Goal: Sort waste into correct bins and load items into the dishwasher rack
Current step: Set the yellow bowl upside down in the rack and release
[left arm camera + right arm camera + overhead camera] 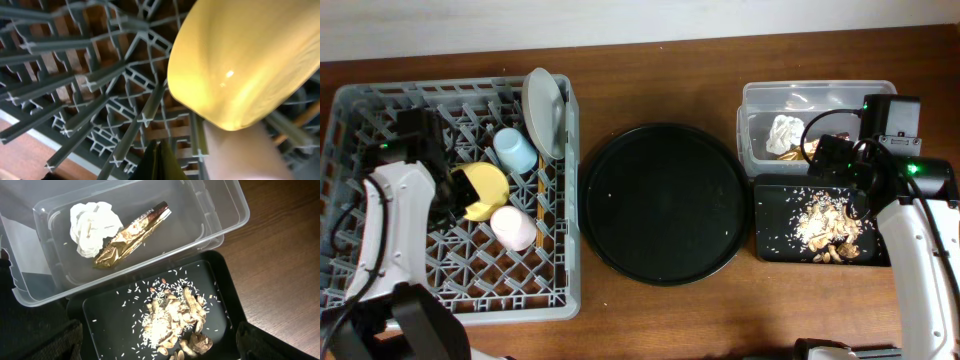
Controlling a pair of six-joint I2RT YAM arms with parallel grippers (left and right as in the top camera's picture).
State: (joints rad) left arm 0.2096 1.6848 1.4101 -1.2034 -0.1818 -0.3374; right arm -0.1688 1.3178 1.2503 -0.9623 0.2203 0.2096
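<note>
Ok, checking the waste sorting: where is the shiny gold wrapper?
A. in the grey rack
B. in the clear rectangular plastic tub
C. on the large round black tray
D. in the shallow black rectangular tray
B: the shiny gold wrapper lies in the clear rectangular plastic tub, beside the crumpled white paper napkin.

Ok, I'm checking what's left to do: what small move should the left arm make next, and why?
Probably lift the left gripper straight up from the grey plastic peg rack: it is shut and looks empty, and the round yellow bowl beside it already rests among the pegs.
</note>
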